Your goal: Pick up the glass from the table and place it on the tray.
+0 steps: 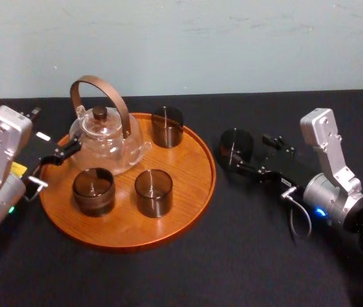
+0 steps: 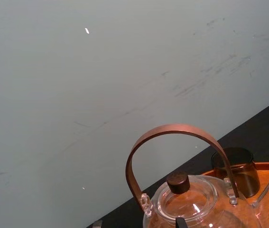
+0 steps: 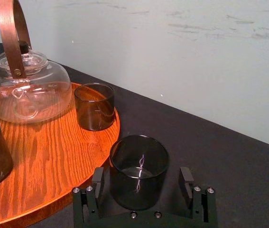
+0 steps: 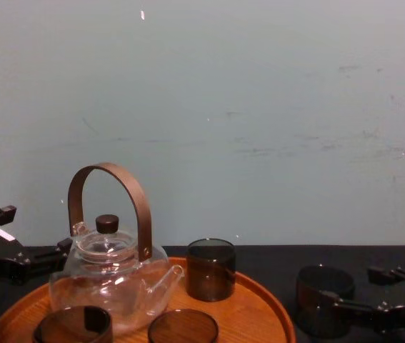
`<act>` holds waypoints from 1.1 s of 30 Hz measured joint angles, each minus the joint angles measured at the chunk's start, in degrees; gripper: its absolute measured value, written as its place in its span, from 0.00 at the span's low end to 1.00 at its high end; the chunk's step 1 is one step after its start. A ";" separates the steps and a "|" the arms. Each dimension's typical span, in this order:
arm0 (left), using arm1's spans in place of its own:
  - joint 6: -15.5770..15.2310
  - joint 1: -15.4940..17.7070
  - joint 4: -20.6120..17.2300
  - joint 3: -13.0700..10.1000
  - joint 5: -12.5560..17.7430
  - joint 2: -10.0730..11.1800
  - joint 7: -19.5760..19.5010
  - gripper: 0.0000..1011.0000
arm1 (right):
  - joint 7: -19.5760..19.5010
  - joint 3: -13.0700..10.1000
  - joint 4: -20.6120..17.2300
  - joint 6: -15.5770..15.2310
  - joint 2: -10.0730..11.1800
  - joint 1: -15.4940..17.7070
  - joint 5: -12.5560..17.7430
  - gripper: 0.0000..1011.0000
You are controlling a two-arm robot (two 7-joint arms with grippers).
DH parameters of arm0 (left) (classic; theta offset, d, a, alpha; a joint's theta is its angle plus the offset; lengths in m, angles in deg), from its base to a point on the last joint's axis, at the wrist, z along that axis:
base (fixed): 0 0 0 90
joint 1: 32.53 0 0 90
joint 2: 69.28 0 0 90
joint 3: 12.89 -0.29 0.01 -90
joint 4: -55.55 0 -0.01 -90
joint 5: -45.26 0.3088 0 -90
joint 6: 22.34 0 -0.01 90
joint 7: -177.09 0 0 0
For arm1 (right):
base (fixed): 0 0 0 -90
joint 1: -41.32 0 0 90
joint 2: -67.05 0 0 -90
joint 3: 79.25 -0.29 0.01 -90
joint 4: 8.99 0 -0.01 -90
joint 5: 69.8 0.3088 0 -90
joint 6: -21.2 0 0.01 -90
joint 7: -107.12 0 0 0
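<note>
Black worktop carries a dark glass just right of the tray. Right gripper reaches in low, jaws open around the glass. Left gripper sits by the tray's left edge.

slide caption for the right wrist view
Open right gripper brackets a smoked glass on the black table, beside the wooden tray with teapot.

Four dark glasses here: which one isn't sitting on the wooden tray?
The glass on the black table right of the tray, inside the open right pincer. The other three stand on the tray.
</note>
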 joint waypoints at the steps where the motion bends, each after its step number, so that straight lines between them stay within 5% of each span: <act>1: 0.00 0.00 0.00 0.00 0.00 0.00 0.00 0.99 | 0.03 0.10 0.20 0.00 -0.07 -0.18 -0.08 0.99; 33: 0.00 0.00 0.00 0.00 0.00 0.00 0.00 0.99 | 1.60 1.97 9.80 2.26 -3.07 -7.09 -1.57 0.99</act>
